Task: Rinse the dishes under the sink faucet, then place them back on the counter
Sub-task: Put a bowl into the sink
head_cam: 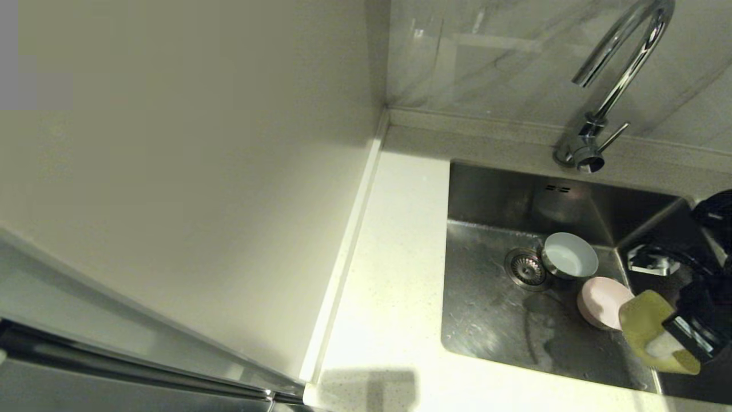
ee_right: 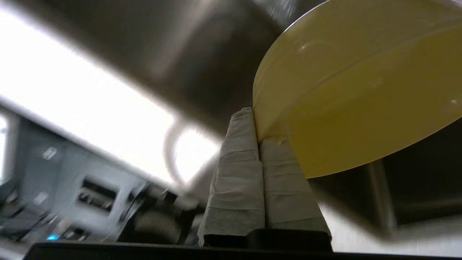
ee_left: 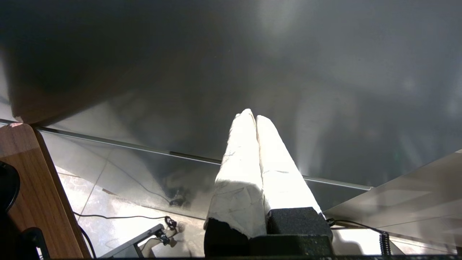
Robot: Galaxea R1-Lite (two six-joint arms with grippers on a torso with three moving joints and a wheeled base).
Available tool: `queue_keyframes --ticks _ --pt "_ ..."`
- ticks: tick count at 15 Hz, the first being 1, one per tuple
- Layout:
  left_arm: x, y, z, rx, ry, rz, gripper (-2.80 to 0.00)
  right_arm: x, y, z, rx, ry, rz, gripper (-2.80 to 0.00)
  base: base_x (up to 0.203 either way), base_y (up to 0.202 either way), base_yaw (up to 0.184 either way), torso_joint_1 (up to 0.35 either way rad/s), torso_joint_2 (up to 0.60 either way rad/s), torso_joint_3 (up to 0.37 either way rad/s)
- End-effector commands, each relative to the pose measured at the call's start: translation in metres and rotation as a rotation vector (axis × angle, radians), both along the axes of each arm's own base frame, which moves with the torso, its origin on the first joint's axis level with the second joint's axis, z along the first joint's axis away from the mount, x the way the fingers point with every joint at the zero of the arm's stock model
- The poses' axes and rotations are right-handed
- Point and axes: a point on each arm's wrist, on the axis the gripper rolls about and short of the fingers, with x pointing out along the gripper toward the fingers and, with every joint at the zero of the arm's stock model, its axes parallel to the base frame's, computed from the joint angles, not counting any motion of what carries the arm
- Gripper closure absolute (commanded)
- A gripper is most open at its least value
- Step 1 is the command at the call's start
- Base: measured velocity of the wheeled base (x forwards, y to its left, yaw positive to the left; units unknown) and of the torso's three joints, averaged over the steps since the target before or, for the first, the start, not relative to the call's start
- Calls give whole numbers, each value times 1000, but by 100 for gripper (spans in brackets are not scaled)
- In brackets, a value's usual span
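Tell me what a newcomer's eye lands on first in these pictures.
The right gripper stands out, pinching the rim of the tilted yellow bowl at the sink's right side. Beside it the pink bowl and the blue bowl sit in the basin, next to the drain. The chrome faucet arches above; the left gripper is shut, away from the sink.

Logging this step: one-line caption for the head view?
Right hand holds tilted yellow bowl over sink; pink bowl and blue bowl lie inside.
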Motion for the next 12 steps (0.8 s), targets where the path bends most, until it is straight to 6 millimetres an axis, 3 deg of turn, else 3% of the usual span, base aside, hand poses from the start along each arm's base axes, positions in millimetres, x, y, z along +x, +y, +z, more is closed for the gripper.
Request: queue_keyframes --ticks 1,6,12 --pt "0 0 -1 0 3 0 0 18 5 -35 -19 -25 25 0 0 0 0 0 0 0" --pt "0 0 -1 0 3 0 0 42 14 -68 -72 -148 60 0 0 0 0 0 0 0" --pt "0 0 -1 0 3 0 0 46 41 -88 -127 -314 173 0 0 0 0 0 0 0"
